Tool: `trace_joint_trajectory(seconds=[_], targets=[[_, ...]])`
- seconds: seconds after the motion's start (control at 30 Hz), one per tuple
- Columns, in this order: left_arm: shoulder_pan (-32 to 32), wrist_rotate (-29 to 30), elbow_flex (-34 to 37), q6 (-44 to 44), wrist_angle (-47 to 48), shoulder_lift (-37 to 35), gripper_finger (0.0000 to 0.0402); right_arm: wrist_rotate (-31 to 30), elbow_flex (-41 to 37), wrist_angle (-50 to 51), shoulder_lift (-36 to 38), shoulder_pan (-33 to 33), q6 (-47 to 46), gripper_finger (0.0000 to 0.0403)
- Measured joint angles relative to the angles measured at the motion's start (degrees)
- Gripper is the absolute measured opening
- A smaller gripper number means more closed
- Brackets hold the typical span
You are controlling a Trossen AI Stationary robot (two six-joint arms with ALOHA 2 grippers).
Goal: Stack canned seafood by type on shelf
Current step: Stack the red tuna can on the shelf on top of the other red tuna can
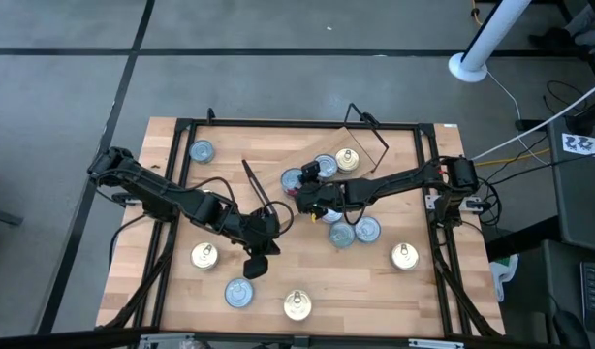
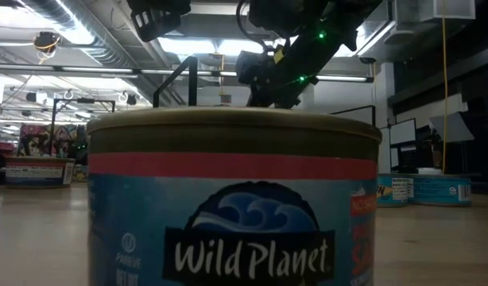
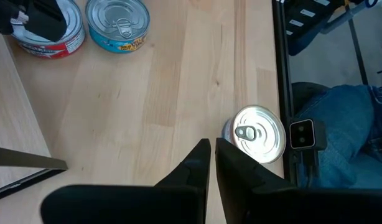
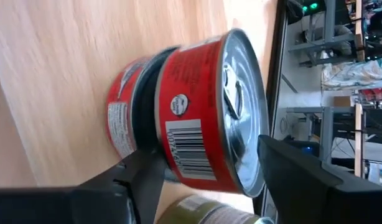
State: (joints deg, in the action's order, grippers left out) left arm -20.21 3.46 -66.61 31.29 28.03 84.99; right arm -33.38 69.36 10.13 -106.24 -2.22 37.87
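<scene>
Tins (image 1: 405,256) dot the wooden table (image 1: 162,291); right tool (image 1: 307,201) released, left tool (image 1: 257,267) clenched.

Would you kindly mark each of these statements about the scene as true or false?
1. The left gripper is shut and holds nothing. True.
2. The right gripper has its fingers on either side of a red-labelled tin. True.
3. That red-labelled tin stands alone on bare wood. False: it is stacked on a second red tin.
4. The tin nearest the low camera has a plain gold label. False: its label is blue with a red band and reads Wild Planet.
5. The right gripper is shut tight. False: it is open.
</scene>
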Motion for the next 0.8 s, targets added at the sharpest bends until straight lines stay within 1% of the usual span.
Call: trace_joint_trajectory(seconds=[0.33,0.8], targets=[[0.00,0.00,0.00,0.00,-0.01,0.00,0.0021,-0.71,0.07,2.95,0.11,0.53,0.11,0.0250],[-0.02,0.00,0.00,0.00,-0.04,0.00,0.0021,-0.47,0.07,1.81,0.11,6.58,-0.02,0.0250]])
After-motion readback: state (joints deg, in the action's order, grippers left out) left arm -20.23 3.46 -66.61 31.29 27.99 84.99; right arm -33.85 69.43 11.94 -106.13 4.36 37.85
